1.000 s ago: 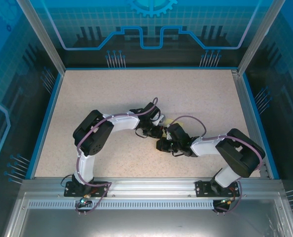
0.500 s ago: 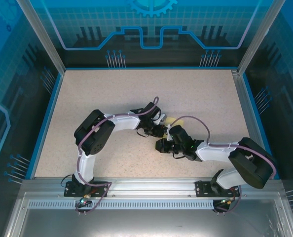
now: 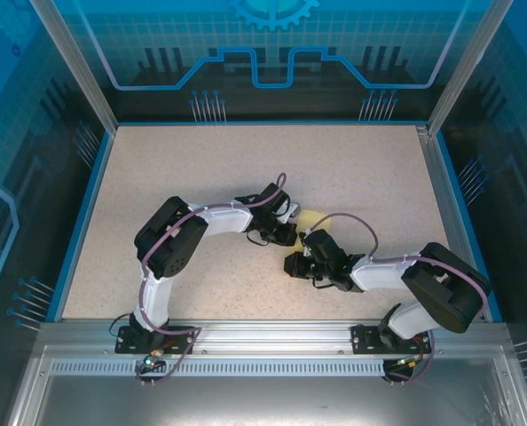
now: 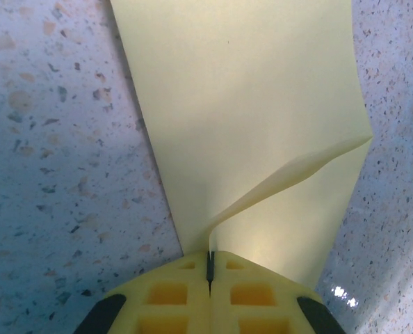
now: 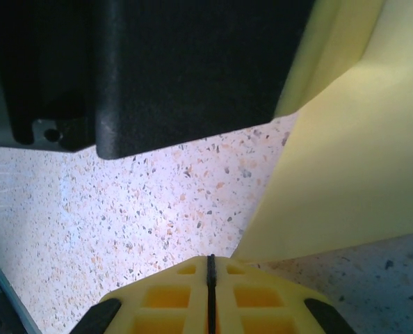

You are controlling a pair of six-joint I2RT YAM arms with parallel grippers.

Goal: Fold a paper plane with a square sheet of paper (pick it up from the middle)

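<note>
Left wrist view. At the bottom centre of the frame, the two yellow fingers of the left gripper (image 4: 209, 257) are pressed together, pinching a thin raised flap of the square sheet of paper (image 4: 248, 97). From the pinch the flap curves away to a sharp point at the right edge of the frame. The rest of the pale yellow sheet lies flat on the speckled counter (image 4: 53, 153) and fills the upper middle.

Right wrist view. At the bottom centre, the right gripper (image 5: 210, 261) is closed, with nothing visible between its fingers. The sheet's edge lies just beside its tips and spreads across the right side of the frame. A black housing (image 5: 192, 62), probably part of the other arm, hangs across the upper left.

Top external view. The left arm (image 3: 170, 244) and the right arm (image 3: 432, 284) bend inward from the bottom of the frame. The two grippers sit close together at the centre. A small patch of yellow paper shows just beyond them.

The step in hand appears to be folding the lifted flap over. To do it well, the left gripper should keep its pinch firm and carry the flap in a low arc, so the thin paper does not buckle or tear. The right gripper would best press down on the flat part, so the sheet cannot slide or turn. The edges should line up before the crease is pressed sharp.
</note>
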